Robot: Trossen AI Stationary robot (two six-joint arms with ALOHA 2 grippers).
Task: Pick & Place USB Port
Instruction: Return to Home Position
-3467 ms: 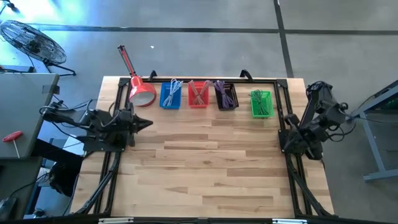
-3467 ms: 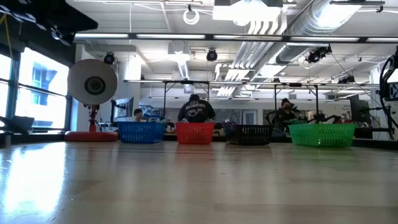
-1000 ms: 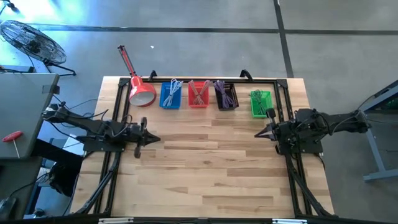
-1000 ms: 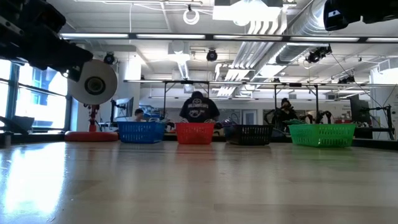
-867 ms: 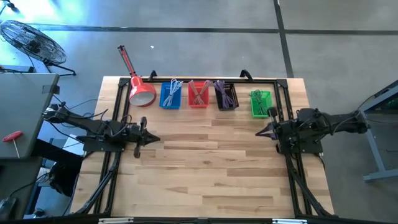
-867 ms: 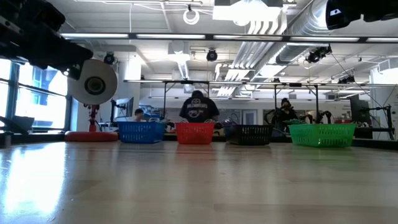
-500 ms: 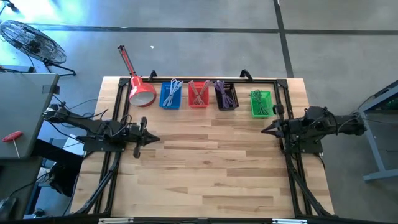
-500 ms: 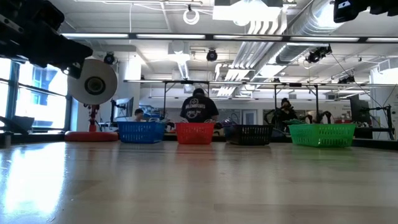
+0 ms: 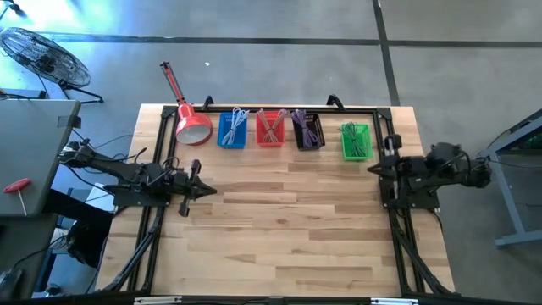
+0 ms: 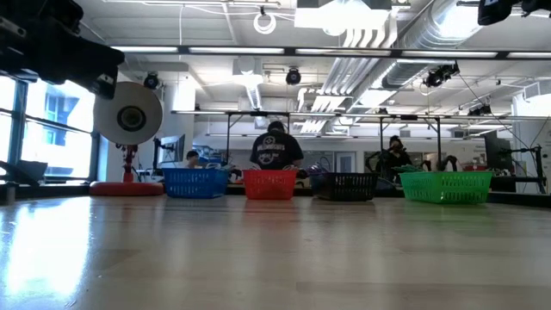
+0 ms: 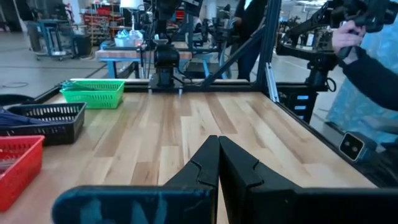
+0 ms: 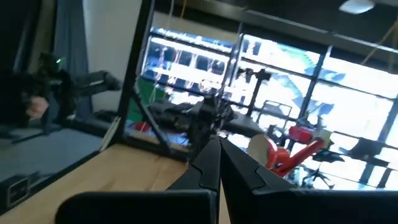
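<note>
Four bins [image 9: 270, 144] along far edge, arms [image 9: 144, 178] at side edges — both jaws closed.

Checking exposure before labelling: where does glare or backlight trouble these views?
Low view: light from the window lays a pale sheen on the table, and the ceiling lamps glare. Right wrist view: bright windows backlight the right gripper, leaving it a dark shape. High view and left wrist view: evenly lit.

The pale wooden tabletop [image 9: 279, 229] lies open across its middle and near part. Along the far edge stands a row: red desk lamp [image 9: 193, 125], blue plastic basket [image 9: 232, 131], red plastic basket [image 9: 270, 130], black plastic basket [image 9: 307, 131] and green plastic basket [image 9: 356, 141]. The left end effector [image 9: 209, 190] juts in from the left side. The right end effector [image 9: 372, 169] juts in from the right, close to the green basket.
</note>
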